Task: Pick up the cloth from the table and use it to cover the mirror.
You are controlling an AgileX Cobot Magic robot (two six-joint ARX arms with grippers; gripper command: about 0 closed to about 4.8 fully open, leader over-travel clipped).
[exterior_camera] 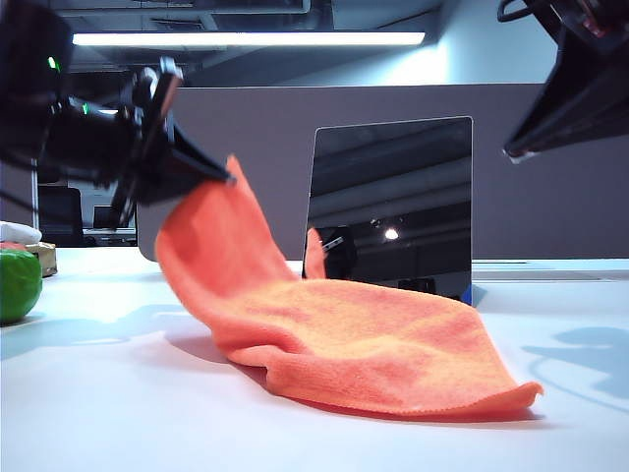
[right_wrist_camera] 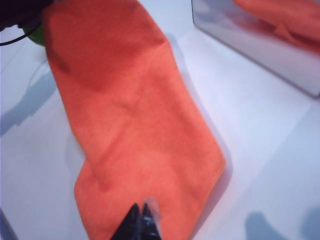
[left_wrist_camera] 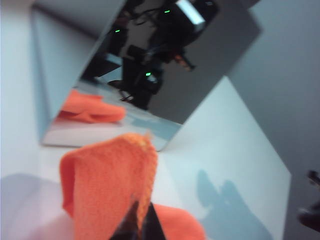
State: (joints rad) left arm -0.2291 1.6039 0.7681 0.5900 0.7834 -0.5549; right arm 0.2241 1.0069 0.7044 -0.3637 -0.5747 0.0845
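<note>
The table [exterior_camera: 108, 413], a wide white top, is carrying everything, with a grey partition panel [exterior_camera: 265, 128] standing behind it.

The cloth [exterior_camera: 364, 344], bright orange microfibre, is lying mostly flat in front of the mirror. Its long axis is running from a raised corner at the exterior view's upper left down to a flat corner at the lower right. Only the far-left end is hanging off the table surface.

The mirror [exterior_camera: 393, 197] is standing upright just behind the cloth's middle, showing dark reflections and an orange patch of cloth.

The left gripper [exterior_camera: 221, 177] is pinching the lifted cloth corner, jaws clamped tight on the fabric; the left wrist view [left_wrist_camera: 140, 220] is showing the orange fold rising just in front of the fingertips, with the mirror beyond.

The right gripper [exterior_camera: 521, 152] is hanging high at the exterior view's right, above and well apart from the cloth's free end. Its jaws are closed on nothing; the right wrist view [right_wrist_camera: 142, 222] is showing the cloth lying below its tips.

Judgement: the mirror lies rightward of and behind the left gripper, so the held corner needs carrying up and over the mirror's top edge. The right gripper is nearer the trailing corner.

A green object [exterior_camera: 18, 285] is sitting at the far left. No legible writing or brand is showing anywhere.
</note>
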